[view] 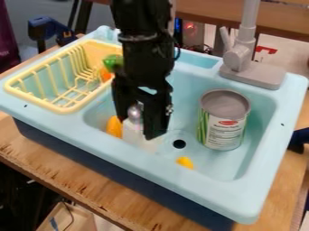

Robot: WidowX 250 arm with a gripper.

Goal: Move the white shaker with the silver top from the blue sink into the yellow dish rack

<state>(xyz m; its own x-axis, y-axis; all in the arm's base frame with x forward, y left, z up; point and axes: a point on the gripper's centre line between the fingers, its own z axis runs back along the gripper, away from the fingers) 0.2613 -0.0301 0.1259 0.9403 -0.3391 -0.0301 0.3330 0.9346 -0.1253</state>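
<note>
The tool [138, 127] is positioned low inside the toy sink [208, 196], at a whitish object [131, 131]; whether that is pinched cannot be told. Beside the tool, an orange object [114, 127] is seen; opposite, clearance from the tin can [223, 124] is called for.

Grey can [208, 119], label [226, 132] with red patch — print too small to read
</note>
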